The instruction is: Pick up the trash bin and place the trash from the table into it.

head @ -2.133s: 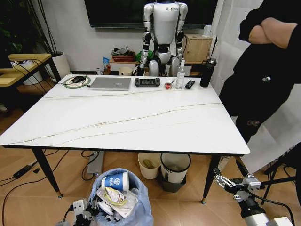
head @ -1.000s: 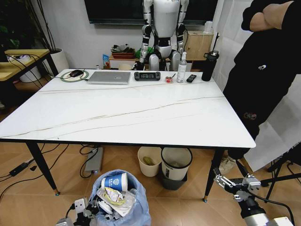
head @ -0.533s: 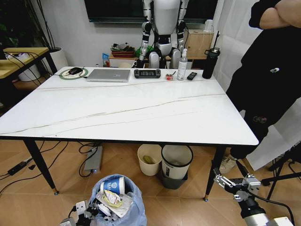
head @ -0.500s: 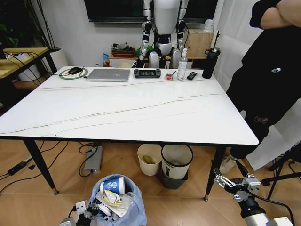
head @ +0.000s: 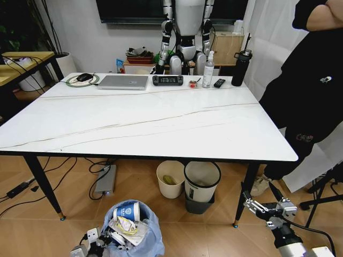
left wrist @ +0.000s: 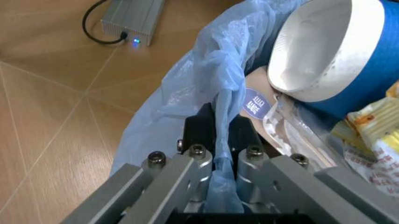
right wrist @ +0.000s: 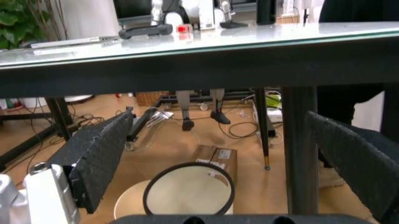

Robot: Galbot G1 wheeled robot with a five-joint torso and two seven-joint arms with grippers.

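**Bin held low at near left, counter top bare of litter**

Hidden or cut off: the left pincer [head: 92, 243] sits at the near edge of the head view, mostly cropped, its fingers buried behind the bag. The body of the trash bin [head: 140, 235] is fully wrapped by the light-blue bag, so its wall cannot be made out. Litter inside is a jumble; only the blue-white paper cup [head: 126, 210] and crumpled wrappers [head: 124, 227] read clearly.

Left wrist view: the left pincer [left wrist: 219, 154] is clamped on a fold of the blue bag at the bin's rim, both fingers [left wrist: 198, 133] pressed against the plastic. The cup [left wrist: 339, 58] lies tilted, mouth toward the camera.

The right pincer [head: 266, 206] hangs at near right, below the counter [head: 161, 123] edge, beside the near-right leg. In the right wrist view its two dark fingers [right wrist: 103, 149] stand well apart, holding nothing.

The bin is on or just above the floor, near of the counter's front edge, left of centre; which, I cannot tell. Under the counter stand a cream bin [head: 170, 179] and a black-rimmed white bin [head: 201, 179].
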